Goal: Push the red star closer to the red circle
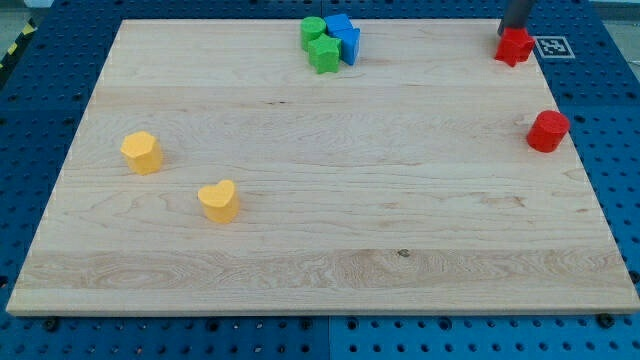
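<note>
The red star [514,47] lies at the view's top right corner of the wooden board [320,240]. The red circle [547,131] sits lower down, near the board's right edge. My rod comes down from the view's top edge, and my tip [513,30] is right behind the star, on its upper side, touching it or nearly so. The star's upper edge hides the tip's very end.
A cluster of two green blocks [320,45] and two blue blocks [344,38] sits at the top centre. A yellow hexagon-like block [142,152] and a yellow heart [218,201] lie at the left. A printed marker tag [552,46] is beside the star.
</note>
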You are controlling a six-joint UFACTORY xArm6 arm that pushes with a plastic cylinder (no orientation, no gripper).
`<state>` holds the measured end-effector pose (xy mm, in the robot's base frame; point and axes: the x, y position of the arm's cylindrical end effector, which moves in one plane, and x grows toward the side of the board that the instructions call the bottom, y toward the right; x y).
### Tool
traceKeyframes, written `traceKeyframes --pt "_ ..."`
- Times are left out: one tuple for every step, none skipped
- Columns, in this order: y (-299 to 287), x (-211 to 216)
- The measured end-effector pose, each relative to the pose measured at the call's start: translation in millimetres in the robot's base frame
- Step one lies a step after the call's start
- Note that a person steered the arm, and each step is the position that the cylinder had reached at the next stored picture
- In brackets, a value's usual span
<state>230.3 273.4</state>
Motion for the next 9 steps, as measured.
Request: traceKeyframes --pt "14.1 19.6" --pt "14.1 29.6" --pt "-1.2 31.1" --pt "-4.3 31.1" --pt "-22.8 31.1" --pt "-25.3 63.1" --pt "-25.3 65.1" --pt "-30.3 59.6" --pt "-30.9 60.2"
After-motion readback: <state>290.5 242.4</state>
